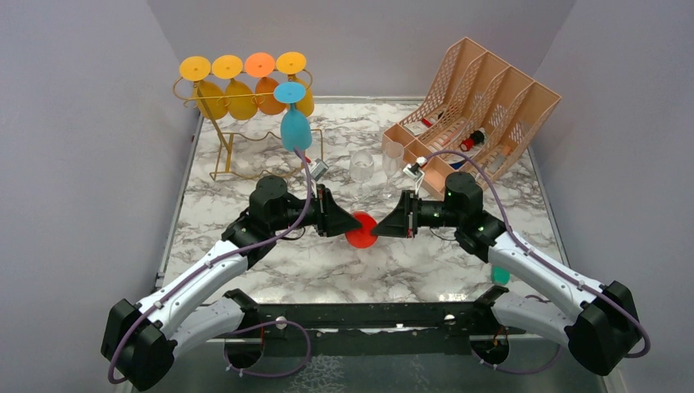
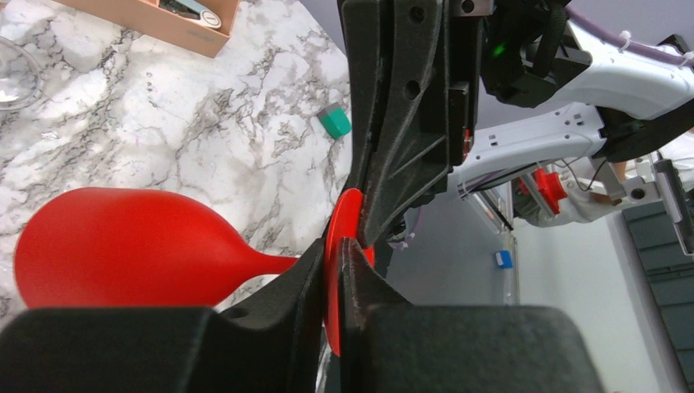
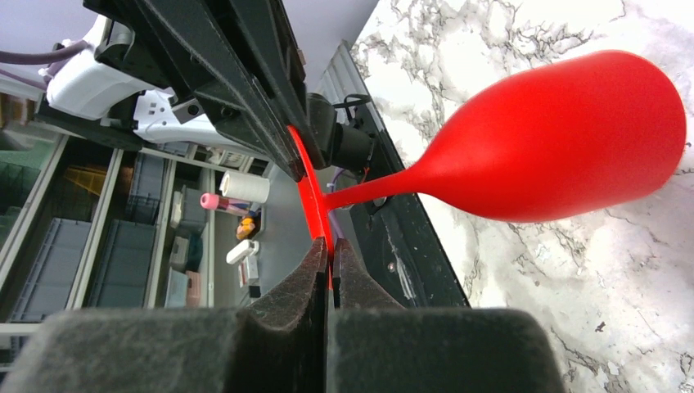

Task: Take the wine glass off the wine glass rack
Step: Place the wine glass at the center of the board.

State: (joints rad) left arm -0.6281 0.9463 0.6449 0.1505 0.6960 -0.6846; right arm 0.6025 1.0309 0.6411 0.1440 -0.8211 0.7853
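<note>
One red wine glass (image 1: 361,230) is held clear of the wine glass rack (image 1: 223,155), which stands at the far left corner of the worktop (image 1: 270,270) with yellow, orange and blue glasses hung on it. The red glass is carried over the middle of the worktop, its flat foot turned upward and its bowl below; whether the bowl touches the marble cannot be told.

The foot is met from both sides. The fingers of the right gripper (image 3: 329,250) are pressed together on the foot's thin rim. The fingers of the left gripper (image 2: 335,254) are set close on either side of the opposite rim, but whether they are pressing on it cannot be told.

The glass is judged to be light, stiff, smooth plastic rather than fragile. A pinch on so thin a rim could be expected to let it pivot or slip. A deeper bite across the foot, or a hold on the stem just beneath it, would be steadier.
</note>
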